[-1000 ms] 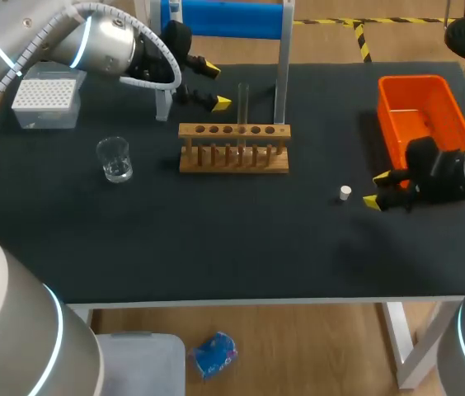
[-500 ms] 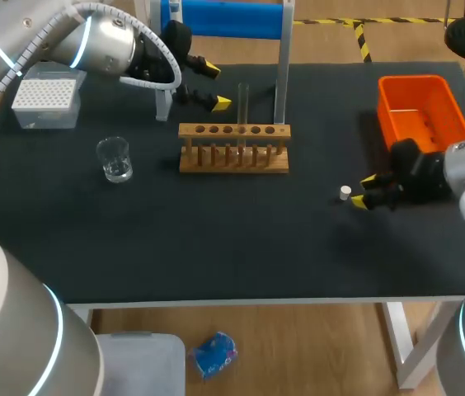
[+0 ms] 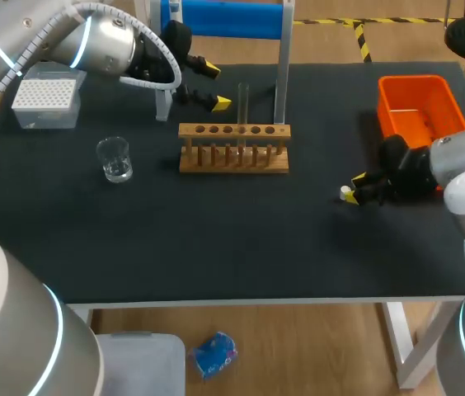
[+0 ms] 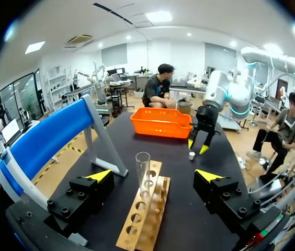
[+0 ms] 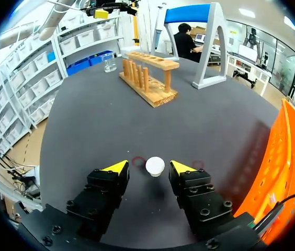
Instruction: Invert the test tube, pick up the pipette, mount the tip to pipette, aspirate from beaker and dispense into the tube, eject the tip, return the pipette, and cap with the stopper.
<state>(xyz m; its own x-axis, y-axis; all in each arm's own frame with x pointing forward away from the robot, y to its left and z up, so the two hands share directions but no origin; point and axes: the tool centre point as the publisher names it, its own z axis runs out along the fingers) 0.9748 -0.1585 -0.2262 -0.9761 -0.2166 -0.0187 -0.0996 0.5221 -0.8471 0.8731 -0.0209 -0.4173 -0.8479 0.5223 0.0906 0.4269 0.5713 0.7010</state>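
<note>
Items on the table, left to right. Tip box (image 3: pixel 44 101): white, far left corner. Beaker (image 3: pixel 115 159): clear glass, near the box, well apart from the rack. Left pincer (image 3: pixel 215 86): spread, holding nothing, hanging just behind and beside the test tube. Test tube (image 3: pixel 243 103): clear, upright and mouth up in the wooden rack (image 3: pixel 233 148) at mid-table. Stand (image 3: pixel 281 74): blue-topped with grey legs, directly behind the rack. Stopper (image 3: pixel 345 193): small, white and round, sitting on the table right of centre. Right pincer (image 3: pixel 353 188): spread, low over the table, one yellow tip on each side of the stopper and neither touching it. Orange bin (image 3: pixel 414 80): far right, behind the right arm. Hazards, as judged: the stopper is small and rounded, so an off-centre pinch could squirt it out across the table. Tips set too low could scrape the surface. A crooked hold could leave it unable to seat in the tube mouth. The left pincer crowds the tube, and the tall, thin glass could be knocked during capping. Surface: flat matte black with a pale edge and faint red ring marks (image 5: pixel 138 161) beside the stopper.
</note>
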